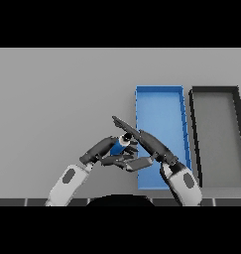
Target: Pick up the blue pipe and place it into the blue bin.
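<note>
Gripping blue pipe [119, 145], left fingers [123, 160].

You see a plain grey worktop [57, 99] filling the view from edge to edge, matte and evenly lit, with no hard shadows. A dark grey bin [238, 134] sits at your right, its long side running away from you. Along the near edge runs a strip of darker tiled floor [23, 202].

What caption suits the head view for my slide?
Both hands meet around the blue pipe beside the blue bin.
</note>
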